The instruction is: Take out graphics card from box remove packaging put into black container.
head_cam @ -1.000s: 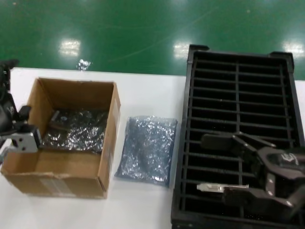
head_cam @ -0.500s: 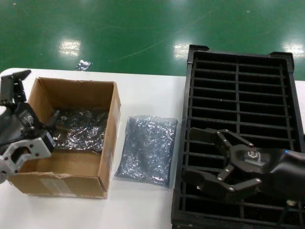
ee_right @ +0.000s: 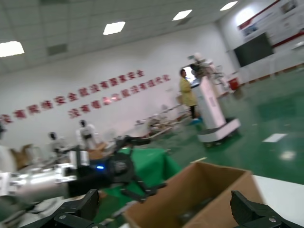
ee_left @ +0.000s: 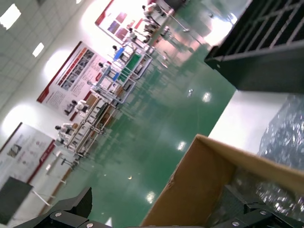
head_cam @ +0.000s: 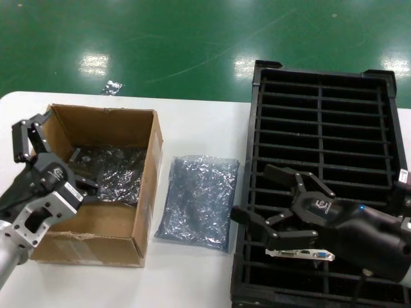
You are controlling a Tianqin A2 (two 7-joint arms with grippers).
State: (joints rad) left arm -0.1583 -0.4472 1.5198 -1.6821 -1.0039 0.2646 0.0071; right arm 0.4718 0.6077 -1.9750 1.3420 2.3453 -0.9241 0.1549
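- Green factory floor lies beyond a white desk (head_cam: pixel 199 115) that carries all the task objects.
- Brown corrugated cardboard box (head_cam: pixel 103 221) stands at the desk's left end; inside it a crinkly silver-grey bag (head_cam: pixel 119 173) remains, its contents not discernible.
- A second silver-grey anti-static bag, flat and apparently emptied (head_cam: pixel 199 202), lies on the desk between the box and the large black slotted plastic container (head_cam: pixel 321 83), which fills the desk's right end.
- Thin graphics card with silver bracket and blue port (head_cam: pixel 302 253) now rests in a slot near the container's front edge. A second ago it sat between the right gripper's fingers; half a second ago the gripper hid it.
- Right gripper (head_cam: pixel 282 205) has moved down and shifted toward the container's left wall; its jaws are spread wide and hold nothing.
- Left gripper (head_cam: pixel 54 151) has moved from the desk's left edge to above the box's left wall, jaws wide open and empty.
- Judgement: one card appears deposited; the left arm seems to be starting on the bagged item remaining in the box.
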